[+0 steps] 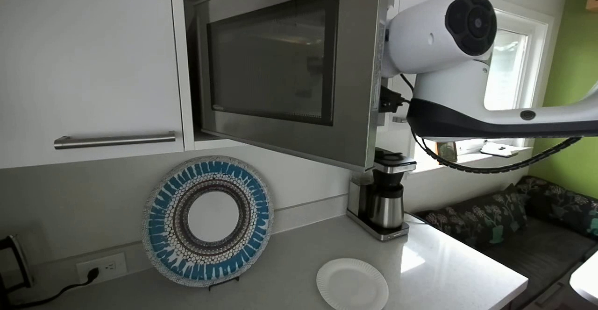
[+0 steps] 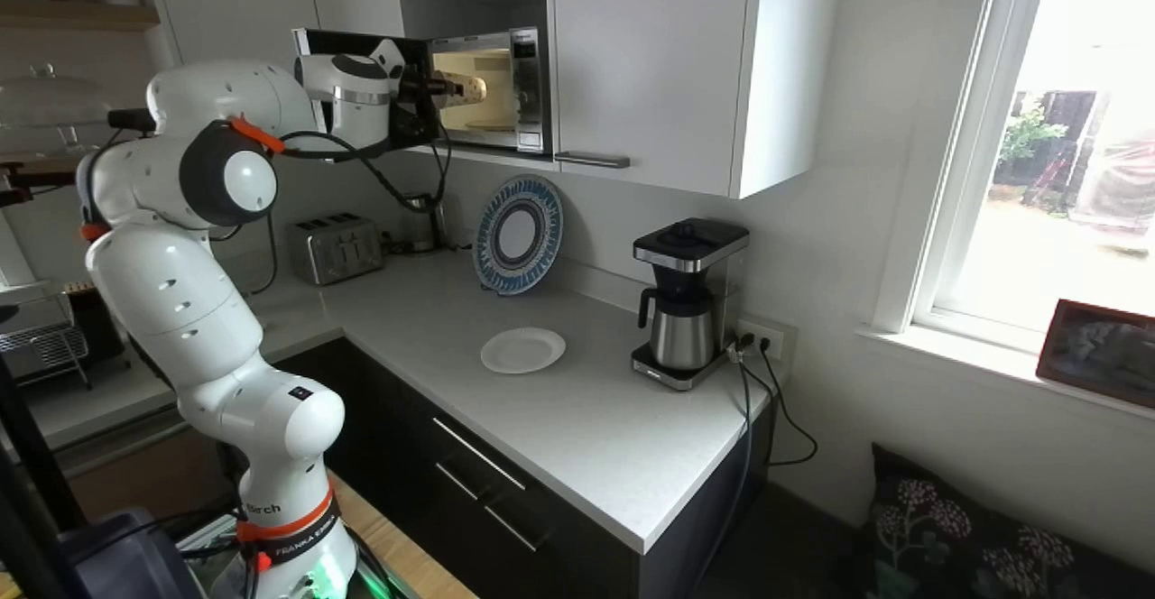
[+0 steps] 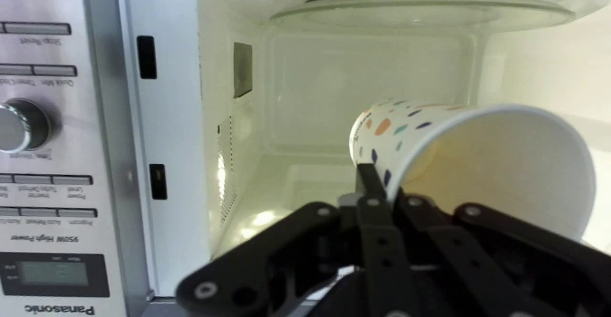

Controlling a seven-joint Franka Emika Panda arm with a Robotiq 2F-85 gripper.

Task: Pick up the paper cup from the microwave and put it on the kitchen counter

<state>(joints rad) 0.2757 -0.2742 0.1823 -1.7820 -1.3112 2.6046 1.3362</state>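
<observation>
Sideways, paper cup (image 3: 463,157) in pincer (image 3: 387,195)

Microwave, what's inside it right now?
The wrist view shows a glass turntable and pale inner walls. The gripper and the cup it pinches cover whatever lies behind them; how far in the cup sits, I can't tell.

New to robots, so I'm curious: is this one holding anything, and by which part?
Yes: the pincer holds a paper cup by its side wall, at the open end.
</observation>
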